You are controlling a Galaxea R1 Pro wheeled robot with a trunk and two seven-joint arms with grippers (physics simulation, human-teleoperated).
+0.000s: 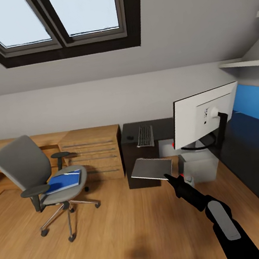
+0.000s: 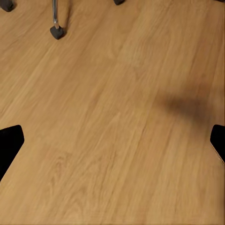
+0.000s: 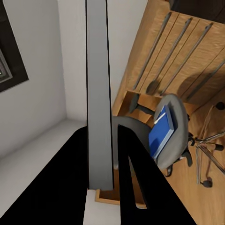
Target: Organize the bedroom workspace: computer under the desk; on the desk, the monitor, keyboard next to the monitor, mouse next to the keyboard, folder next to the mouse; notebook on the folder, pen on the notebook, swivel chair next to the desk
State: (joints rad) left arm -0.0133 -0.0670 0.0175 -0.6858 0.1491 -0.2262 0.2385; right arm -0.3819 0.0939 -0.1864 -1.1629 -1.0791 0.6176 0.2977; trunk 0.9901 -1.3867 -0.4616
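A flat silver-grey slab (image 1: 151,168), which looks like a notebook, is held up in the air by the right gripper (image 1: 169,177) near the middle of the head view. In the right wrist view, the slab (image 3: 99,93) is pinched edge-on between the black fingers (image 3: 133,178), which are closed on it. The keyboard (image 1: 145,135) with black keys lies on a dark low cabinet (image 1: 139,157), and the small mouse (image 1: 130,137) sits just beside it. The monitor (image 1: 204,115) stands on the black desk (image 1: 253,143) at the right. The grey computer (image 1: 198,164) is on the floor below the monitor. At the left, the blue folder (image 1: 63,181) lies on the swivel chair (image 1: 41,181) seat. The tips of the left gripper (image 2: 112,145) are seen wide apart over the wood floor (image 2: 117,117), holding nothing.
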